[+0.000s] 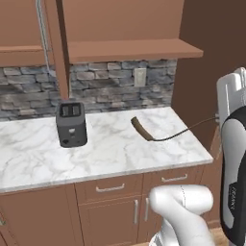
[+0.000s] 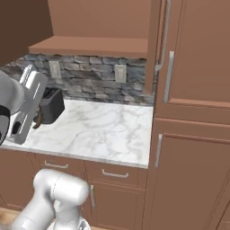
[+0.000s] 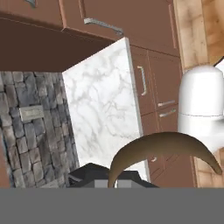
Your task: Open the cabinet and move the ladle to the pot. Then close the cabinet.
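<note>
Holding the pincer (image 2: 35,122) closed, I have it gripping the ladle (image 1: 140,127) as far as I can judge: the thin grey stem runs from the dark wooden handle straight back into the hand, though the fingers themselves are hidden from me. The handle juts away from the pincer, out over the worktop (image 1: 110,149), and I cannot tell whether it touches the marble. In the hand view the ladle's curved handle (image 3: 164,146) sits right in front of the camera, close against the pincer.

A dark toaster (image 1: 72,124) stands on the worktop beyond the ladle's handle, on the far side from the pincer; in the right base view it is just behind the hand. The cabinet (image 2: 99,18) hangs above and beyond the pincer with its door (image 1: 60,48) swung open, edge-on to me, showing a brown shelf inside. Stone wall (image 1: 110,79) with pale sockets lies behind the toaster. Low drawers (image 1: 110,187) run beneath the worktop, below the pincer.
</note>
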